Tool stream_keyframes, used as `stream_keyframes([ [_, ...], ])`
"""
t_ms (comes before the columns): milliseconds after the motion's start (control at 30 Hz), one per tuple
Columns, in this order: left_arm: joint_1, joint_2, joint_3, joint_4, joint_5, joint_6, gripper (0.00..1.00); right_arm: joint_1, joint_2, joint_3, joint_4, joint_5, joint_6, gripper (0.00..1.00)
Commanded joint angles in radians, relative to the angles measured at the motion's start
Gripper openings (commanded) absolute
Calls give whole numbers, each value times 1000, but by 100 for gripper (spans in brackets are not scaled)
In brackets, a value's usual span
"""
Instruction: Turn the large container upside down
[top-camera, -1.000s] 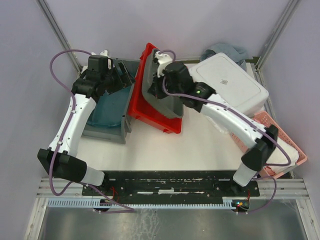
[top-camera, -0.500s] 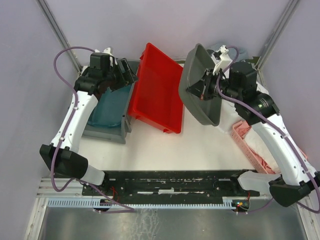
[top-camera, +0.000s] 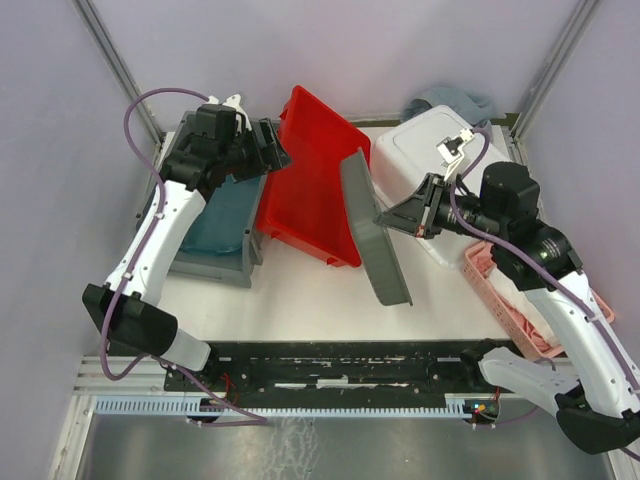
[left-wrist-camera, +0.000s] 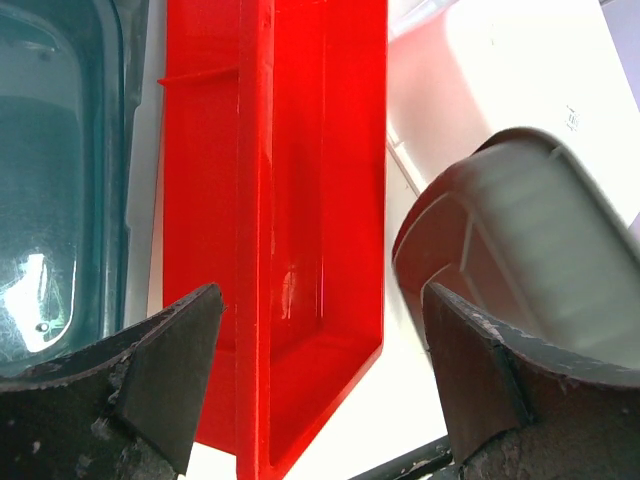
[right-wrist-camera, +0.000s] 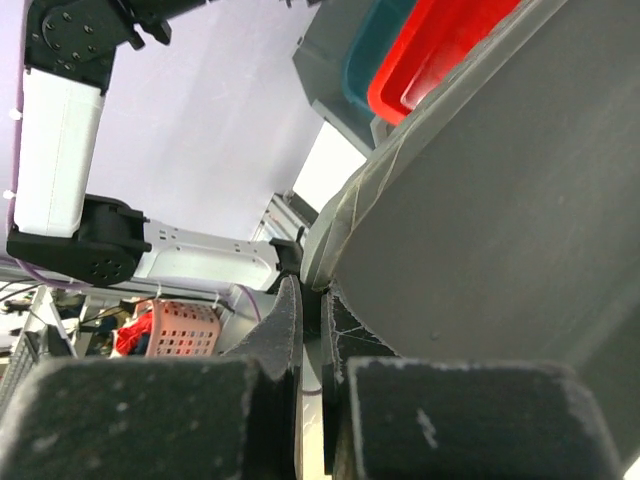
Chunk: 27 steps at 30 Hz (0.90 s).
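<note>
Pinching only the rim of the large grey plastic container (top-camera: 375, 245), the right tool (top-camera: 388, 217) risks it slipping toward the red plastic tray (top-camera: 310, 190) at ten o'clock.

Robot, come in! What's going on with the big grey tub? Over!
Right gripper shut on grey tub rim. Left gripper open, empty, over red bin. Tub up on edge, not upside down yet. White box close by.

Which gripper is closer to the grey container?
Right. The right gripper clamps the rim of the grey container; the left gripper hangs open over the red bin, not touching the container.
</note>
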Motion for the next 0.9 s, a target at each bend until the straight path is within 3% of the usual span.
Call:
stream_keyframes([
  [0, -6, -34, 6, 19, -14, 29, 87, -2, -57, -47, 102, -6, 96, 2],
  [233, -22, -73, -36, 23, -2, 23, 87, -2, -212, -273, 105, 199, 208, 2],
  [467, -47, -79, -46, 22, 4, 23, 87, -5, -410, -631, 343, 284, 491, 2],
  [667, -67, -62, -54, 30, 0, 15, 87, -5, -452, -690, 440, 282, 539, 2],
  [867, -89, -52, -68, 59, 9, -8, 87, -4, -365, -824, 894, 298, 738, 2],
])
